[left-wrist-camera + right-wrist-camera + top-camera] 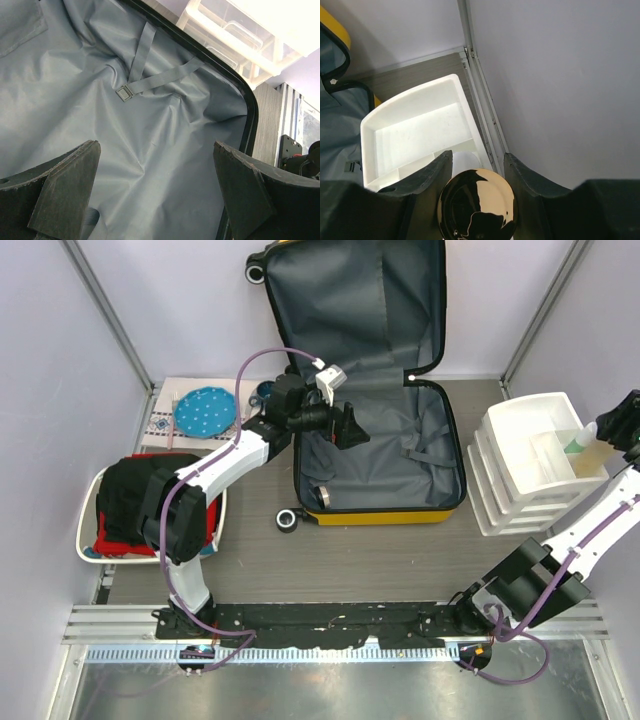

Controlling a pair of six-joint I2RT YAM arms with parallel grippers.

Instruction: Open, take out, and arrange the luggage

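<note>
- two robot arms stand at the near edge of a grey table [400, 560]; the scene is described from left to right.
- far left: a white tray [88, 545] holds a heap of black and red clothing [140, 505]. these are probably things from the case, grouped in one place.
- just behind the tray, a blue spotted plate [207, 412] lies flat on a patterned mat.
- the left arm reaches forward over the case. the left claw [350, 428] hangs above the left part of the lower shell, spread wide with nothing in it. it looks poised to search or pick from above.
- the left wrist view looks between the wide fingers at wrinkled grey lining and a strap buckle [123, 93] lying loose.
- centre: the luggage [400, 440], a yellow hard case, is open. its lid is propped upright against the back wall and the lower shell lies flat on the table, so the inside can be reached from above.
- the lining looks mostly bare. a small thing at the near left corner cannot be made out.
- right: a white drawer unit [520, 475] sits just beside the case, its top compartment open upward.
- far right: the right claw [620, 425] hovers over that compartment, closed partway around a bottle [585, 440] of pale liquid with a shiny gold cap [477, 205]. the bottle seems meant for the drawer.
</note>
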